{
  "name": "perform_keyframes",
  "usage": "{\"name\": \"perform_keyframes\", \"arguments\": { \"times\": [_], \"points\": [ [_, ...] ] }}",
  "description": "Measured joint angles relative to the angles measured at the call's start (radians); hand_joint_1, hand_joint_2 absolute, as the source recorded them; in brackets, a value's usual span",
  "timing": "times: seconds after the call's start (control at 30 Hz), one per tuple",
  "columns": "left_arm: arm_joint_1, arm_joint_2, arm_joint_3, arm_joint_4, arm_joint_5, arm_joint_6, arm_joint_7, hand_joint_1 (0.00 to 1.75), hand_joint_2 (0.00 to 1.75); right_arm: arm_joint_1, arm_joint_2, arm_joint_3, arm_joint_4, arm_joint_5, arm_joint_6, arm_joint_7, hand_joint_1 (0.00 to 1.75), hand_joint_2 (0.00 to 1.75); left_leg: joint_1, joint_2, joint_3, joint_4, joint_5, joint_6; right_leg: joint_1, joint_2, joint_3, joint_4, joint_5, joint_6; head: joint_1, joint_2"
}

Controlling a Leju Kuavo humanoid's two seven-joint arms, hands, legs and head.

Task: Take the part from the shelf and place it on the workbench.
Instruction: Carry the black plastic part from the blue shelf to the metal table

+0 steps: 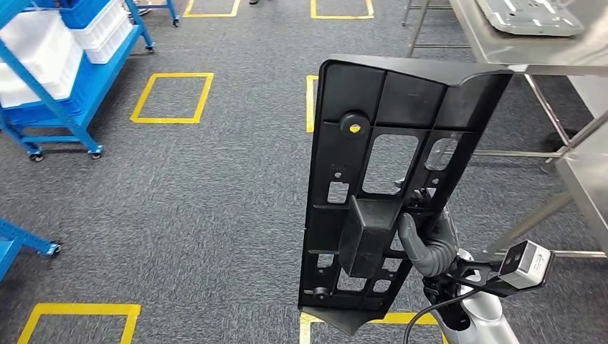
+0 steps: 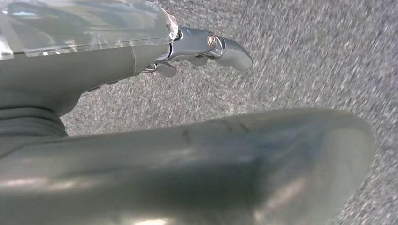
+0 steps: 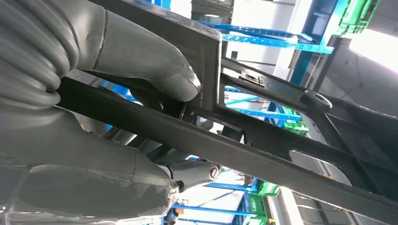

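part: black plastic panel (image 1: 387, 179) with cut-outs, being carried upright in front of the body, off the shelf already, not yet on the bench
right hand: (image 1: 430, 244) gripping the panel low down near its boxy lug; thumb (image 3: 155, 70) pressing one face, other fingers wrapping behind a rib
left hand: (image 2: 141, 140) hanging over carpet, holding nothing; fingers (image 2: 230, 49) stretching out, loosely apart
workbench: steel bench (image 1: 530, 50) sitting ahead to the right, well apart from the panel; a grey tray-like piece (image 1: 530, 18) lying on it already
shelf: blue wheeled rack (image 1: 64, 79) with white bins, standing far left
step: carrying toward the bench, judging by the layout
how to do well: keeping the grip firm since the panel is tall above the hand and likely wanting to tip; turning right, approaching the bench edge squarely, lowering the panel flat on bare steel beside the grey piece, not on it
risk: top corner catching the bench edge
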Motion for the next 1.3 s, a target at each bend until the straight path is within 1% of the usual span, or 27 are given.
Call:
{"name": "perform_keyframes", "arguments": {
  "times": [0.03, 0.07, 0.13, 0.2, 0.27, 0.3, 0.37, 0.4, 0.43, 0.47, 0.5, 0.53, 0.6, 0.67, 0.7, 0.77, 0.8, 0.83, 0.9, 0.97, 1.0, 1.03, 1.07, 1.1, 1.17, 1.23, 1.3],
  "points": [
    [0.002, -0.001, 0.001, 0.0, 0.001, 0.001, 0.0, 0.0, 0.0, 0.0, 0.0, 0.0, 0.003, -0.002, 0.006, 0.001, 1.75, 1.75, 0.0, -0.002, 0.006, -0.022, 0.025, 0.002, 0.001, 0.012, 0.001, 0.001, 0.0, 0.0, 0.0, 0.0],
    [0.002, -0.003, 0.003, 0.0, 0.002, 0.002, 0.0, 0.0, 0.0, 0.0, 0.0, 0.0, 0.005, -0.004, 0.012, 0.001, 1.75, 1.75, 0.0, -0.01, 0.031, -0.082, 0.065, 0.006, 0.001, 0.025, 0.002, 0.002, 0.0, 0.001, 0.0, 0.0],
    [0.004, -0.004, 0.01, 0.0, 0.003, 0.004, 0.0, 0.0, 0.0, -0.002, 0.001, 0.0, 0.007, -0.006, 0.02, 0.001, 1.75, 1.75, 0.001, -0.053, 0.092, -0.227, 0.132, 0.015, 0.0, 0.047, 0.002, 0.005, 0.0, 0.005, 0.0, 0.0],
    [0.003, -0.004, 0.016, 0.0, 0.004, 0.005, 0.0, 0.0, 0.0, -0.004, 0.002, 0.0, 0.008, -0.007, 0.025, 0.002, 1.75, 1.75, -0.001, -0.081, 0.119, -0.292, 0.148, 0.022, -0.003, 0.068, -0.006, 0.006, 0.004, 0.016, 0.0, 0.0],
    [0.0, -0.005, 0.018, 0.0, 0.003, 0.006, 0.001, 0.0, 0.0, -0.005, 0.003, 0.0, 0.009, -0.006, 0.035, 0.003, 1.75, 1.75, -0.002, -0.063, 0.123, -0.302, 0.151, 0.031, -0.007, 0.086, -0.013, 0.004, 0.01, 0.031, 0.0, 0.0],
    [-0.001, -0.005, 0.019, 0.0, 0.001, 0.007, 0.001, 0.0, 0.0, -0.005, 0.003, -0.001, 0.01, -0.006, 0.04, 0.004, 1.75, 1.75, -0.001, -0.051, 0.125, -0.309, 0.156, 0.037, -0.006, 0.077, -0.017, 0.009, 0.007, 0.036, 0.0, 0.0],
    [-0.001, -0.006, 0.019, 0.0, -0.002, 0.006, 0.001, 0.0, 0.0, -0.009, 0.003, -0.004, 0.01, -0.006, 0.047, 0.004, 1.75, 1.75, 0.001, -0.025, 0.13, -0.322, 0.165, 0.05, -0.003, 0.026, -0.044, 0.064, -0.03, 0.044, 0.0, 0.0],
    [0.001, -0.006, 0.019, 0.0, -0.005, 0.005, 0.002, 0.0, 0.0, -0.011, 0.004, -0.006, 0.01, -0.006, 0.049, 0.005, 1.75, 1.75, -0.002, -0.012, 0.13, -0.324, 0.166, 0.053, -0.003, -0.005, -0.072, 0.123, -0.062, 0.046, 0.0, 0.0],
    [0.002, -0.006, 0.019, 0.0, -0.006, 0.004, 0.002, 0.0, 0.0, -0.011, 0.004, -0.008, 0.01, -0.006, 0.051, 0.005, 1.75, 1.75, -0.003, 0.0, 0.129, -0.324, 0.166, 0.055, -0.005, -0.021, -0.106, 0.194, -0.095, 0.05, 0.0, 0.0],
    [0.002, -0.006, 0.019, 0.0, -0.008, 0.003, 0.003, 0.0, 0.0, -0.009, 0.004, -0.011, 0.01, -0.006, 0.052, 0.006, 1.75, 1.75, -0.005, 0.013, 0.128, -0.324, 0.165, 0.055, -0.008, -0.028, -0.135, 0.254, -0.117, 0.053, 0.0, 0.0],
    [0.003, -0.006, 0.019, 0.0, -0.01, 0.003, 0.004, 0.0, 0.0, -0.007, 0.004, -0.014, 0.01, -0.006, 0.052, 0.008, 1.75, 1.75, -0.005, 0.026, 0.128, -0.323, 0.164, 0.055, -0.01, -0.031, -0.149, 0.285, -0.121, 0.055, 0.0, 0.0],
    [0.002, -0.006, 0.019, 0.0, -0.011, 0.003, 0.004, 0.0, 0.0, -0.005, 0.004, -0.017, 0.01, -0.006, 0.052, 0.009, 1.75, 1.75, -0.005, 0.038, 0.128, -0.323, 0.163, 0.054, -0.012, -0.035, -0.142, 0.274, -0.106, 0.057, 0.0, 0.0],
    [0.001, -0.006, 0.019, 0.0, -0.012, 0.003, 0.005, 0.0, 0.0, -0.005, 0.004, -0.02, 0.009, -0.006, 0.053, 0.011, 1.75, 1.75, -0.006, 0.059, 0.13, -0.319, 0.158, 0.048, -0.014, -0.063, -0.071, 0.145, -0.045, 0.058, 0.0, 0.0],
    [0.0, -0.007, 0.019, 0.0, -0.013, 0.003, 0.005, 0.0, 0.0, -0.006, 0.004, -0.022, 0.009, -0.007, 0.053, 0.011, 1.75, 1.75, -0.011, 0.075, 0.133, -0.313, 0.151, 0.038, -0.009, -0.103, -0.008, 0.03, -0.01, 0.05, 0.0, 0.0],
    [0.0, -0.007, 0.019, 0.0, -0.013, 0.003, 0.005, 0.0, 0.0, -0.006, 0.004, -0.024, 0.009, -0.007, 0.053, 0.012, 1.75, 1.75, -0.013, 0.084, 0.135, -0.311, 0.148, 0.032, -0.006, -0.112, 0.003, 0.008, -0.007, 0.044, 0.0, 0.0],
    [-0.002, -0.008, 0.019, 0.0, -0.013, 0.003, 0.005, 0.0, 0.0, -0.006, 0.004, -0.026, 0.009, -0.007, 0.053, 0.012, 1.75, 1.75, -0.014, 0.102, 0.138, -0.31, 0.144, 0.021, -0.003, -0.092, -0.001, 0.006, -0.007, 0.031, 0.0, 0.0],
    [-0.004, -0.008, 0.019, 0.0, -0.013, 0.003, 0.005, 0.0, 0.0, -0.005, 0.004, -0.027, 0.008, -0.007, 0.053, 0.012, 1.75, 1.75, -0.012, 0.098, 0.139, -0.306, 0.138, 0.014, -0.004, -0.081, -0.002, 0.004, -0.004, 0.025, 0.0, 0.0],
    [-0.004, -0.008, 0.019, 0.0, -0.014, 0.002, 0.004, 0.0, 0.0, -0.006, 0.005, -0.027, 0.008, -0.007, 0.053, 0.012, 1.75, 1.75, -0.008, 0.081, 0.134, -0.289, 0.124, 0.009, -0.005, -0.07, -0.002, 0.001, -0.002, 0.018, 0.0, 0.0],
    [-0.003, -0.009, 0.019, 0.0, -0.016, 0.002, 0.003, 0.0, 0.0, -0.007, 0.006, -0.028, 0.007, -0.007, 0.053, 0.013, 1.75, 1.75, -0.002, 0.028, 0.094, -0.195, 0.065, 0.002, -0.008, -0.05, -0.002, -0.001, 0.002, 0.007, 0.0, 0.0],
    [0.0, -0.009, 0.019, 0.0, -0.018, 0.001, 0.003, 0.0, 0.0, -0.005, 0.007, -0.028, 0.007, -0.007, 0.053, 0.013, 1.75, 1.75, 0.0, 0.003, 0.026, -0.052, 0.003, 0.0, -0.004, -0.025, -0.004, -0.001, 0.003, 0.002, 0.0, 0.0],
    [0.001, -0.009, 0.019, 0.0, -0.018, 0.001, 0.004, 0.0, 0.0, -0.004, 0.007, -0.027, 0.007, -0.006, 0.053, 0.014, 1.75, 1.75, 0.0, 0.0, 0.003, -0.007, -0.006, 0.001, -0.002, -0.011, -0.004, 0.0, 0.004, 0.001, 0.0, 0.0],
    [0.002, -0.009, 0.019, 0.0, -0.019, 0.0, 0.004, 0.0, 0.0, -0.003, 0.007, -0.027, 0.008, -0.006, 0.053, 0.014, 1.75, 1.75, 0.0, -0.001, -0.002, -0.002, 0.007, 0.002, -0.001, 0.002, -0.003, 0.0, 0.004, 0.001, 0.0, 0.0],
    [0.001, -0.009, 0.019, 0.0, -0.019, -0.001, 0.004, 0.0, 0.0, -0.003, 0.008, -0.027, 0.008, -0.006, 0.053, 0.014, 1.75, 1.75, 0.0, -0.005, 0.013, -0.042, 0.039, 0.005, 0.0, 0.016, -0.002, 0.001, 0.004, 0.001, 0.0, 0.0],
    [0.001, -0.009, 0.019, 0.0, -0.019, -0.001, 0.004, 0.0, 0.0, -0.004, 0.008, -0.027, 0.009, -0.005, 0.053, 0.015, 1.75, 1.75, 0.0, -0.016, 0.043, -0.112, 0.081, 0.009, 0.0, 0.029, -0.001, 0.002, 0.004, 0.002, 0.0, 0.0],
    [0.001, -0.009, 0.019, 0.0, -0.019, -0.001, 0.004, 0.0, 0.0, -0.006, 0.01, -0.027, 0.009, -0.003, 0.053, 0.015, 1.75, 1.75, 0.001, -0.063, 0.098, -0.245, 0.136, 0.018, 0.0, 0.051, -0.003, 0.005, 0.005, 0.007, 0.0, 0.0],
    [-0.002, -0.008, 0.019, 0.0, -0.02, -0.001, 0.005, 0.0, 0.0, -0.008, 0.012, -0.027, 0.01, -0.001, 0.053, 0.015, 1.75, 1.75, -0.001, -0.089, 0.116, -0.29, 0.143, 0.025, -0.003, 0.072, -0.011, 0.007, 0.009, 0.019, 0.0, 0.0],
    [-0.006, -0.009, 0.019, 0.0, -0.021, 0.0, 0.005, 0.0, 0.0, -0.007, 0.014, -0.026, 0.011, 0.002, 0.052, 0.015, 1.75, 1.75, -0.002, -0.072, 0.118, -0.294, 0.147, 0.033, -0.006, 0.092, -0.018, 0.003, 0.016, 0.033, 0.0, 0.0]
  ]
}}
